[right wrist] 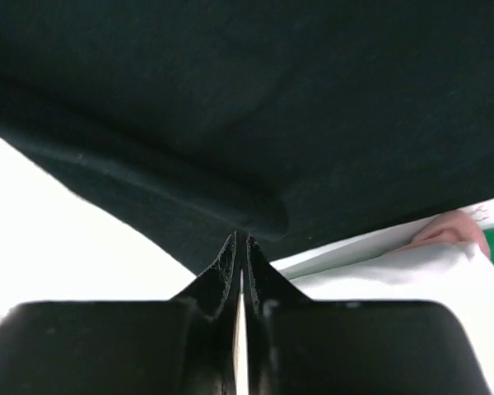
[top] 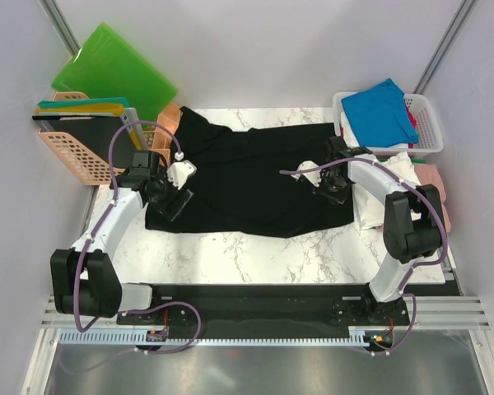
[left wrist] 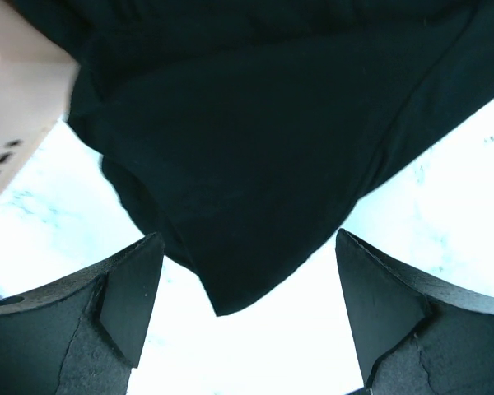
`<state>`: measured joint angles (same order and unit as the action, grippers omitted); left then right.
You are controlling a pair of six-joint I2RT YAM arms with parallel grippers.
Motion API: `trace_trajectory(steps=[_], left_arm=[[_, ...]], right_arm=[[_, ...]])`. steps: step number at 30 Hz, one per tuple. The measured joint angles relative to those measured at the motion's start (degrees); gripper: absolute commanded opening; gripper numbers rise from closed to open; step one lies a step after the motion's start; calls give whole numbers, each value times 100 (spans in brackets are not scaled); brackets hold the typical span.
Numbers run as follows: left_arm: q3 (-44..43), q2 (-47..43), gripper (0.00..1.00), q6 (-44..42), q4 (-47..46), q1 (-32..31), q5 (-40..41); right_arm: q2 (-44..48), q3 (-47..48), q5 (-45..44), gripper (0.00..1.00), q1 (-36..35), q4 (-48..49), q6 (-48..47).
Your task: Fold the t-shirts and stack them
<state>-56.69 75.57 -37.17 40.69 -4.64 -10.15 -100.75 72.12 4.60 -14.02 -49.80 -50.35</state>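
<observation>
The black t-shirt (top: pixel 247 181) lies spread across the middle of the marble bench (top: pixel 255 255), wrinkled and not yet folded. My left claw (left wrist: pixel 247 271) hangs over its near left corner with the jaws wide apart. From the left wrist, that corner of cloth points down between my two fingers (left wrist: pixel 132 304) and touches neither. My right claw (right wrist: pixel 240 239) sits at the shirt's right side, down at the hem. Its jaws are pressed together with the black edge pinched in the tips, and the cloth bunches into a small ridge just above them.

Right of the black shirt, touching its edge, lies a white t-shirt (top: pixel 370 206), with a pink one (top: pixel 438 177) beyond it. Behind those, a white basket (top: pixel 428 136) holds a bright blue t-shirt (top: pixel 383 111). At the shirt's far left corner stands a peach basket (top: pixel 74 156), with green plastic boards (top: pixel 111 70) leaning behind it.
</observation>
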Motion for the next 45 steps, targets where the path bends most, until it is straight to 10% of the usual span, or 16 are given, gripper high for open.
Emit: trace_trajectory(steps=[7, 12, 23, 45], left_arm=[[42, 81, 91, -20, 87, -39, -7], [188, 122, 94, -20, 26, -76, -39], [629, 201, 100, 24, -927, -162, 162], [387, 1714, 100, 144, -1303, -199, 555]], right_arm=[[-188, 133, -76, 0, 26, 94, 17], [-177, 133, -210, 32, 127, 92, 22], [107, 125, -293, 58, 164, 59, 17], [481, -50, -289, 60, 249, 26, 22]])
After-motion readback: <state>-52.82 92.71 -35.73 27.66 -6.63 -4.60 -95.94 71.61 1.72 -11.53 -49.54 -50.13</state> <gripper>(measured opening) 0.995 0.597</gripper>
